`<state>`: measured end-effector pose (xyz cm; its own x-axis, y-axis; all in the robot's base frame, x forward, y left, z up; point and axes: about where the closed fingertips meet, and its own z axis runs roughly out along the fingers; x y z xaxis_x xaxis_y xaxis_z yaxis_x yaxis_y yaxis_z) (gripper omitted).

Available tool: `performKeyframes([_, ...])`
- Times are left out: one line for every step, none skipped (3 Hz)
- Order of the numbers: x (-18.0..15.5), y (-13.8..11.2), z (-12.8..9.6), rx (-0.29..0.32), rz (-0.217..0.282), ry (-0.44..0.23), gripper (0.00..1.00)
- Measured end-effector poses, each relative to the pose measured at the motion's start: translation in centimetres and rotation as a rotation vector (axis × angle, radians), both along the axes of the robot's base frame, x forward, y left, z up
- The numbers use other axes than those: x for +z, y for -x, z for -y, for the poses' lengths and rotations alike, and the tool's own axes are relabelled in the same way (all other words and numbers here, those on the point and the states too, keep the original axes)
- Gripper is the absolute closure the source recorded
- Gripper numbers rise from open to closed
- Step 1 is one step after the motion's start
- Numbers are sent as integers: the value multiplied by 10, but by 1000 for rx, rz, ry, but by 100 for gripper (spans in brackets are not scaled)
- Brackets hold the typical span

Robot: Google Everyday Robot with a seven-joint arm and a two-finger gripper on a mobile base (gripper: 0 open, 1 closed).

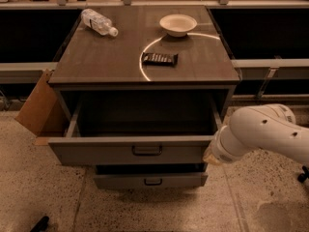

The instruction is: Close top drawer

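The top drawer (96,151) is a wide grey drawer with a small dark bar handle (147,150). It stands pulled out of the cabinet, and its deep box is dark inside. My gripper (208,156) is at the right end of the drawer's front panel. It is mostly hidden behind my white arm (260,132), which reaches in from the right.
A shorter grey drawer front (149,180) sticks out a little below. On the cabinet top (106,62) lie a plastic bottle (98,21), a white bowl (178,24) and a dark snack bar (160,59). A cardboard box (38,105) leans at the left.
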<state>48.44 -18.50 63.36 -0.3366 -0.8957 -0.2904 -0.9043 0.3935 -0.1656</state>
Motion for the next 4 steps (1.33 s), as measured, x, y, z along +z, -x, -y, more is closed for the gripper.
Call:
performKeyframes([1, -37, 8, -38, 56, 39, 100])
performKeyframes([-1, -74, 11, -67, 97, 74, 100])
performKeyframes([-1, -109, 14, -82, 131, 91, 100])
performKeyframes([2, -130, 18, -96, 153, 103, 100])
